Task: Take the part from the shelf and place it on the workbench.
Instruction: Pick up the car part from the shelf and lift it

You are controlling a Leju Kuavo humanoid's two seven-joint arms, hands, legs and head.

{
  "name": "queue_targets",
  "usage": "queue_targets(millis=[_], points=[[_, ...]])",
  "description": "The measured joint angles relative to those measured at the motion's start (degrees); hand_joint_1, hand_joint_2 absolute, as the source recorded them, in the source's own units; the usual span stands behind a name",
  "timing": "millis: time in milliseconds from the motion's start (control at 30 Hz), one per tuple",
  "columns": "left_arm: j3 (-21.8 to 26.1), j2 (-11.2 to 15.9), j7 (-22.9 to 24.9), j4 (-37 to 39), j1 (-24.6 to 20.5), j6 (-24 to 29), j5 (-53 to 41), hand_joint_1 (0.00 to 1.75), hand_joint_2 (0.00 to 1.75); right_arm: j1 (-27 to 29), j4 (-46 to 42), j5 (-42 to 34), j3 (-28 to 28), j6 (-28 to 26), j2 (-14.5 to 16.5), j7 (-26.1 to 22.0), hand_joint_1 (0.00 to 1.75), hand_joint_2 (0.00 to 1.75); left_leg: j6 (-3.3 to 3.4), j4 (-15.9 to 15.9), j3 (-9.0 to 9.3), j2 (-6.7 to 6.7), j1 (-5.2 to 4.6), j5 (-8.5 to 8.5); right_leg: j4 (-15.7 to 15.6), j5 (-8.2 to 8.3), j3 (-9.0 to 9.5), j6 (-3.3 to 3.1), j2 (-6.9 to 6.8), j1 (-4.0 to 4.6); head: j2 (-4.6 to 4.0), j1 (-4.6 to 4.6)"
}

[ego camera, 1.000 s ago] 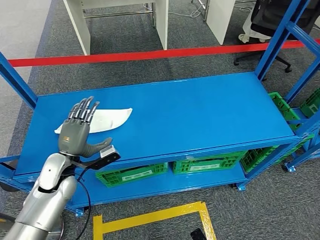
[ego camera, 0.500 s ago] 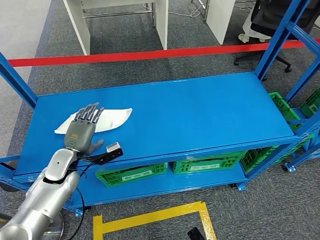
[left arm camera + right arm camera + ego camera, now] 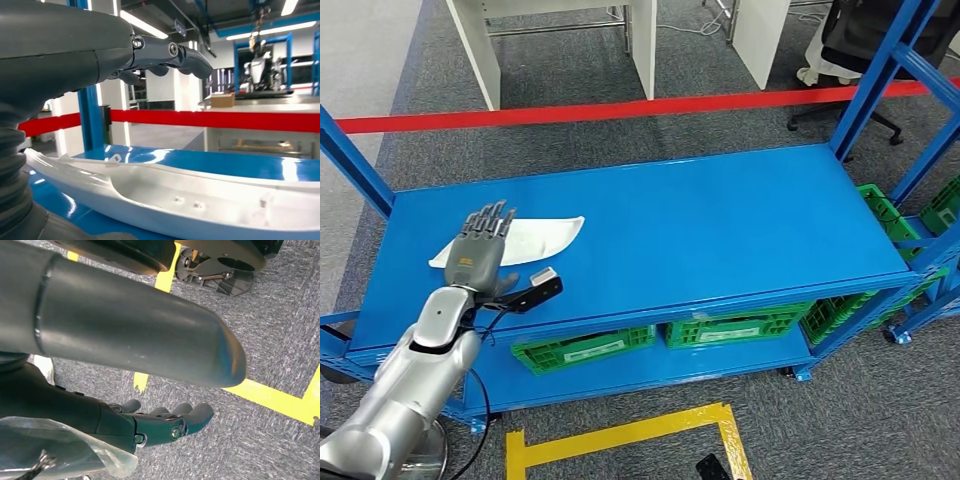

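Hovering over the white part (image 3: 518, 240) with the left hand (image 3: 476, 259), fingers spread and grasping nothing, nothing lifted yet. Lying flat on the blue shelf (image 3: 712, 220) toward nine o'clock, long, thin and tapered to a point. Judged light, stiff, glossy and likely slippery; best taken across the wider middle. Hanging over the carpet, the right hand (image 3: 158, 425), fingers loosely extended, empty.

Long white moulded plastic part (image 3: 196, 195): smooth, glossy. Blue painted metal shelf (image 3: 712, 220): sheen, reflective. Grey carpet floor (image 3: 569, 140): rough, matt. Left hand (image 3: 477, 262): matt grey plastic; silver metal arm (image 3: 418, 370), satin.
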Motion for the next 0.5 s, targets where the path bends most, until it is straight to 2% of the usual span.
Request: queue_targets(millis=[333,367,467,500], points=[[0.1,-0.6,3.1,4.7,-2.0,-2.4,-1.9,0.00,1.75,0.0,0.0,-0.3,0.1,0.1,-0.1,0.1,0.00,0.00,0.00,0.0,0.00,0.00,0.00,0.00,0.0,0.00,0.00,0.00,0.00,0.00,0.00,0.01],[0.1,-0.6,3.3,5.0,-2.0,-2.4,-1.9,0.06,1.75,0.0,0.0,-0.4,0.1,0.1,-0.1,0.1,0.00,0.00,0.00,0.0,0.00,0.00,0.00,0.00,0.0,0.00,0.00,0.00,0.00,0.00,0.01,0.01],[0.5,-0.9,4.1,5.8,-2.0,-2.9,-2.0,1.33,1.75,0.1,0.0,-0.6,0.1,0.0,-0.1,0.3,0.00,0.00,0.00,0.0,0.00,0.00,0.00,0.00,0.0,0.00,0.00,0.00,0.00,0.00,0.00,0.01],[0.7,-1.0,4.4,6.1,-2.0,-3.5,-1.9,1.71,1.75,0.1,0.0,-0.7,0.1,0.0,-0.1,0.4,0.00,0.00,0.00,0.0,0.00,0.00,0.00,0.00,0.0,0.00,0.00,0.00,0.00,0.00,0.00,0.01]])
